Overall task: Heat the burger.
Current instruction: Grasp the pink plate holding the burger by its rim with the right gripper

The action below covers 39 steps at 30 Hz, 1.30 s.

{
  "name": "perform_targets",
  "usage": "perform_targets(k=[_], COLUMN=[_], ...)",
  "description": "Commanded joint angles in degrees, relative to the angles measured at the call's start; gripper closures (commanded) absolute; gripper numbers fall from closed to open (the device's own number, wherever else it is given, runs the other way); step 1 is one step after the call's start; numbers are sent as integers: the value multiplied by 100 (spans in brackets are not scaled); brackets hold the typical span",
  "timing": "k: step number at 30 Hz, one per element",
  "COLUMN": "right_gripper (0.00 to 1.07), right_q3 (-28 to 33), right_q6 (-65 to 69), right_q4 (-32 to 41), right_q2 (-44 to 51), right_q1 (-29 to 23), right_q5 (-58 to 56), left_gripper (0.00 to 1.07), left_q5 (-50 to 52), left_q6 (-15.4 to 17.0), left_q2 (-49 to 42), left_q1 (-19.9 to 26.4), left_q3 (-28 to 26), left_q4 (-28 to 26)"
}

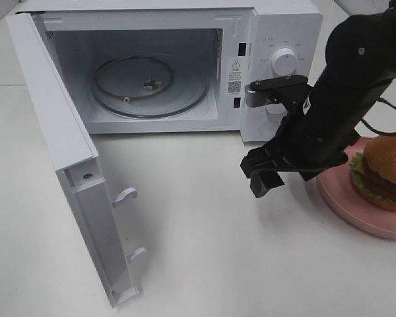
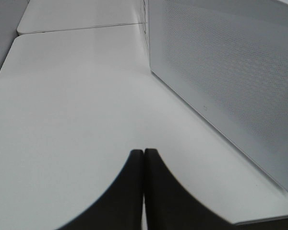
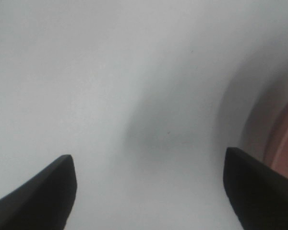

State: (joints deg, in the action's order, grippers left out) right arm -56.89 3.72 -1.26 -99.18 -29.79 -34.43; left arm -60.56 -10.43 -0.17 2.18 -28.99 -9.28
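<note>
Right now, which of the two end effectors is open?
The right end effector, beside the pink plate: its fingers stand wide apart, while those of the left end effector are pressed together.

Items present in a quantity of one: white box-shaped microwave oven (image 1: 277, 26), round clear glass turntable (image 1: 185, 92), burger (image 1: 386, 165) with golden-brown bun, round pink plate (image 1: 356, 211), black robot arm (image 1: 356, 72). Items present in a quantity of two: white plastic latch hooks (image 1: 125, 194) on the oven door.

Glossy burger (image 1: 385, 170), glass turntable (image 1: 193, 91), matt white table (image 1: 198, 228)
</note>
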Motion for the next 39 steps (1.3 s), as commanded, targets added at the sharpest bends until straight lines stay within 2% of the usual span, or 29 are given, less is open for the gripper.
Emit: perform_targets(k=[1,5,9,21,28,30,33,35,36,37,38,39], right_gripper=[29,30,31,31,31,39,43,65,65,79,79,90], right_q3=[-80,-80,-80,-80,-80,-80,-80,-80,-80,-80,-80,-80], right_q6=[195,327,338,378,367,160,138,115,115,115,115,115], right_q4=[-241,-327,-344,-716,-796,-796,-791,-796,-796,-796,-796,-802], right_q2=[6,-229,-407,-1209,-1272,-1289,-1312,-1432,-1432,-1461,-1461,-1461], right_q1=[46,567,716,716,710,710,710,710,710,710,710,710], right_q5=[-57,-52,-40,46,23,-34,-34,-92,-92,-103,-103,-103], left_gripper=[106,106,106,106,106,106,106,106,106,106,106,106], left_q5=[46,46,46,46,46,46,46,46,46,46,46,46], left_q6=[0,0,0,0,0,0,0,0,0,0,0,0], left_q2=[-120,-120,-120,-120,-120,-120,-120,-120,-120,-120,-120,-120], left_q1=[17,17,17,17,17,17,17,17,17,17,17,17], left_q3=[0,0,0,0,0,0,0,0,0,0,0,0], left_q4=[11,11,11,11,11,11,11,11,11,11,11,11])
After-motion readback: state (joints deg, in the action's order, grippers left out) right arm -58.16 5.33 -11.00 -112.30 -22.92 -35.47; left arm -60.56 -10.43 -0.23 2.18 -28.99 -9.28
